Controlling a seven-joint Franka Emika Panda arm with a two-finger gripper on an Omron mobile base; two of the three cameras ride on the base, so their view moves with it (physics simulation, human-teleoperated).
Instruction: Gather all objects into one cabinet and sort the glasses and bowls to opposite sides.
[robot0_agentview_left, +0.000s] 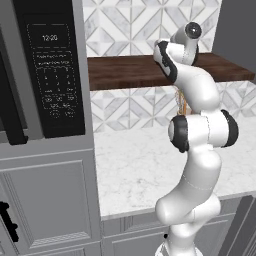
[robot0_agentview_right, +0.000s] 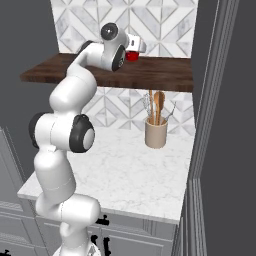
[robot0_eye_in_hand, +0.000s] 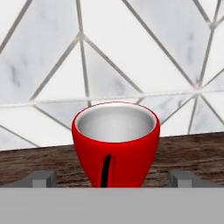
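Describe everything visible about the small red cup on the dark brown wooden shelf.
The small red cup is a glossy, handled mug tapering toward its base, with a pale grey-white inside that looks empty. It stands upright on the dark brown wooden shelf, in front of the marble-patterned tile wall. The open gripper faces it, one fingertip on each side; no contact is evident.
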